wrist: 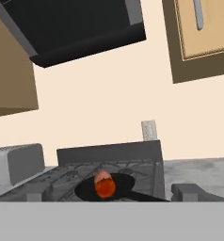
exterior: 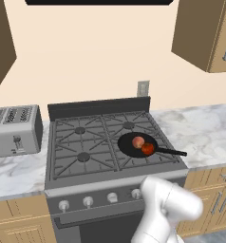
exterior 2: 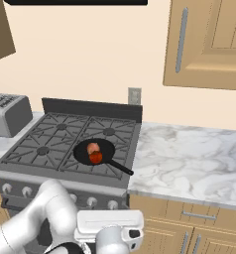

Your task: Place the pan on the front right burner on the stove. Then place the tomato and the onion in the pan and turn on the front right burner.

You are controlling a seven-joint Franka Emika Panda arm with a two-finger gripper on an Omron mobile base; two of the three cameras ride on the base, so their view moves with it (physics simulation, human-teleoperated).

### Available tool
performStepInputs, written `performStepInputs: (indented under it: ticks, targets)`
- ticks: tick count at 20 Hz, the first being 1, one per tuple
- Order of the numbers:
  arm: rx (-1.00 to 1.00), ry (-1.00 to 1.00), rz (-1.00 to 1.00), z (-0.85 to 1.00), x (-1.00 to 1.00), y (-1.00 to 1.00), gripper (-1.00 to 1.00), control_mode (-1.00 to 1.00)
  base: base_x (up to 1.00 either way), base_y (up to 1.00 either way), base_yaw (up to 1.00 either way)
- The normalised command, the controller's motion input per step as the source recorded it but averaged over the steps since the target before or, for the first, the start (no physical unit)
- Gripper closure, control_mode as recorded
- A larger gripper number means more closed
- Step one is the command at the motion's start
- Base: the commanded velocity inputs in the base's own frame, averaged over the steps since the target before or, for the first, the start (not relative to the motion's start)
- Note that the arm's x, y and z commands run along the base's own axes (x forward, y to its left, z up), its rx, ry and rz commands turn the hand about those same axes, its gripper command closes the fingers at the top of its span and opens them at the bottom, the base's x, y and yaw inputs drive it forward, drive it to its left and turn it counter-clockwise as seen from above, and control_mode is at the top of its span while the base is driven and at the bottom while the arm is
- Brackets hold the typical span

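From the left base view, I am seeing the pan point(exterior: 137, 145) sitting on the front right burner point(exterior: 136, 153) of the stove point(exterior: 81, 156), its handle pointing right toward the counter point(exterior: 205, 133). The onion point(exterior: 138, 141) and the tomato point(exterior: 147, 149) are both lying inside it, touching each other. So I am judging the placing steps done. What I am still owing is the burner: the knobs point(exterior: 88, 201) are lined along the stove's front, and I cannot tell any flame.

From the right base view, I am reading the same: pan on the near-right grate, the pinkish onion point(exterior 2: 92, 147) behind the red tomato point(exterior 2: 95, 157). The arm is folding low in front of the stove, its elbow hiding part of the knob row.

In the hand view, I am looking level across the stovetop at the pan point(wrist: 107, 188) with the tomato point(wrist: 105, 188) in front of the onion point(wrist: 102, 176). The gripper point(wrist: 114, 195) is standing wide apart and empty, its tips flanking the pan from well short of it. Next I am expecting to go for the front-right knob.
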Motion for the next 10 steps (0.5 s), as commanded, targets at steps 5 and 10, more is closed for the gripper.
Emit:
performStepInputs:
  ticks: [5,10]
  targets:
    - [0.0,-0.01,-0.11,-0.39,0.03,0.02,-1.0,-1.0,0.0,0.0,0.0]
    - [0.0,-0.01,-0.11,-0.35,0.22,0.04,-1.0,-1.0,0.0,0.0,0.0]
